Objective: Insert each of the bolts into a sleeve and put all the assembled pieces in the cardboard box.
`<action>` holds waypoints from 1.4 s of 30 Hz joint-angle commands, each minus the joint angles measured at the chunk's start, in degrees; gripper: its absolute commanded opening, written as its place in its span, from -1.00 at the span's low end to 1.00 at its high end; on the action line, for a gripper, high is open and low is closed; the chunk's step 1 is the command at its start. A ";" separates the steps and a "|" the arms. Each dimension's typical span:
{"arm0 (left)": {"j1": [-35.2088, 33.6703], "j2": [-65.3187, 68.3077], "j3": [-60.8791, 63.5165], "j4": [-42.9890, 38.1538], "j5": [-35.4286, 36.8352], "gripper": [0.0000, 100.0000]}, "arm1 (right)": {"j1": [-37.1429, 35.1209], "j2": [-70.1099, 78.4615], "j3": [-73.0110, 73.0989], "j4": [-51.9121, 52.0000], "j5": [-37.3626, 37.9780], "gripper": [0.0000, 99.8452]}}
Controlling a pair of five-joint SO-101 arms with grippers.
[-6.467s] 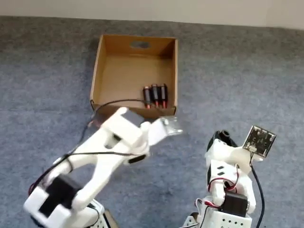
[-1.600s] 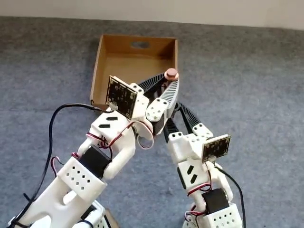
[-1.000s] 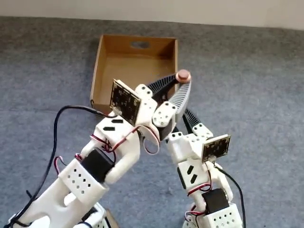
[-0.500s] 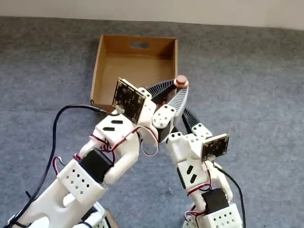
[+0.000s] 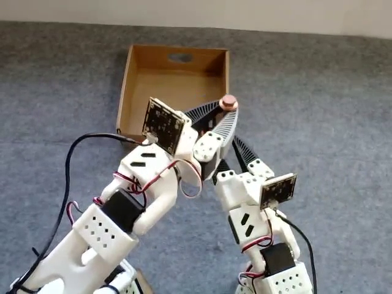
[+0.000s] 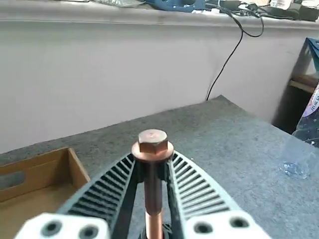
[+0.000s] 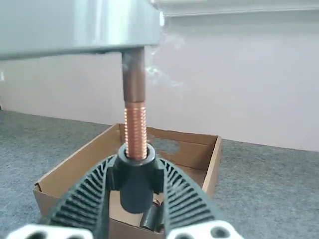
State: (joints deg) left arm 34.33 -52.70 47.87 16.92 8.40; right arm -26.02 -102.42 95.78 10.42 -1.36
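Note:
My left gripper [image 5: 225,114] is shut on a copper bolt [image 6: 152,169], held upright with its hex head [image 5: 229,101] on top, above the right wall of the cardboard box [image 5: 130,79]. In the right wrist view the bolt's threaded end [image 7: 135,130] enters the top of a black sleeve [image 7: 135,183]. My right gripper [image 7: 135,186] is shut on that sleeve, just below the left gripper. Assembled dark pieces [image 7: 152,217] lie in the box behind the sleeve; in the high view the arms hide them.
The grey carpeted table [image 5: 318,104] stretches open to the right and left of the box. A black cable [image 5: 79,147] trails from the left arm over the carpet. A pale wall [image 7: 239,74] stands behind the table.
Since the earliest frame both arms came together over the box's right wall. In the last second the bolt head drifted slightly left and down, towards the sleeve.

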 commanded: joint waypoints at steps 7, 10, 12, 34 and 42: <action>-2.24 -1.71 1.01 -0.09 -0.26 -0.98 | -0.22 -0.75 6.64 -1.19 0.44 -0.99; -2.24 -1.71 1.36 0.09 -0.26 -0.98 | -0.22 -0.75 6.64 -1.19 0.44 -0.99; -2.24 -1.89 2.15 0.09 -2.99 -0.98 | -0.22 -0.75 6.64 -1.19 0.44 -0.99; -6.73 -2.33 7.25 1.23 -9.05 -0.91 | -0.22 -0.75 6.64 -1.19 0.44 -0.99; -7.52 -2.42 6.90 1.32 4.84 -0.58 | -0.22 -0.75 6.64 -1.19 0.53 -0.99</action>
State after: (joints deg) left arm 28.00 -53.85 55.87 18.07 8.92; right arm -26.11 -102.42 95.78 10.42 -1.36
